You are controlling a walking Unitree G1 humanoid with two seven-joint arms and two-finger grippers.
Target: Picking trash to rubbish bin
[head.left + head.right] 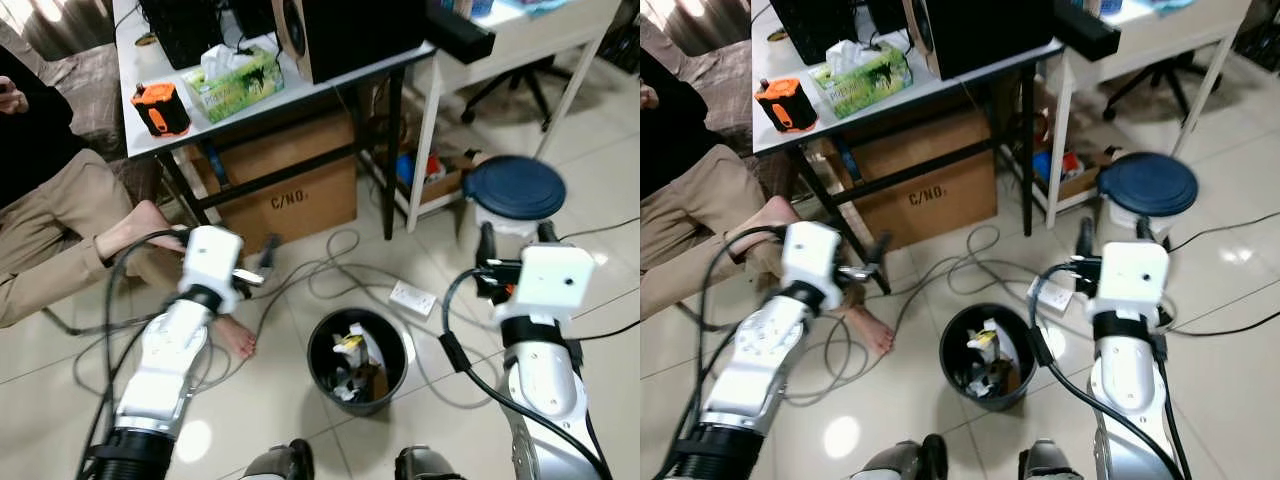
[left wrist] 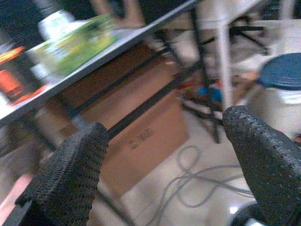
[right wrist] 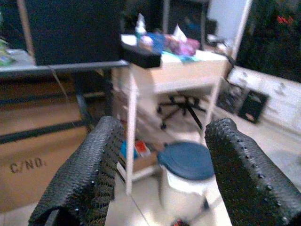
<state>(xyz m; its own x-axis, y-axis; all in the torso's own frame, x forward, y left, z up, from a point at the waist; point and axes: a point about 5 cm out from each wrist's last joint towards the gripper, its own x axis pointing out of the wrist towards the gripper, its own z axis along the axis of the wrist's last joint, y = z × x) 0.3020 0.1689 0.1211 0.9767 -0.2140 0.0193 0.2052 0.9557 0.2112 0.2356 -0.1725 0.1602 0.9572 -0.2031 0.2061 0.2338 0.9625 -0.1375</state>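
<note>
A black round rubbish bin stands on the tiled floor between my two arms, with paper and wrappers inside. My left gripper is held out to the bin's upper left, above the cables, open and holding nothing. Its fingers frame a cardboard box under the table. My right gripper is raised to the right of the bin, open and holding nothing. Its fingers point toward a white bucket with a blue lid.
A person sits at left, with a bare foot close to my left arm. The table carries a tissue box and an orange device. Below it stands a cardboard box. Cables and a power strip lie on the floor.
</note>
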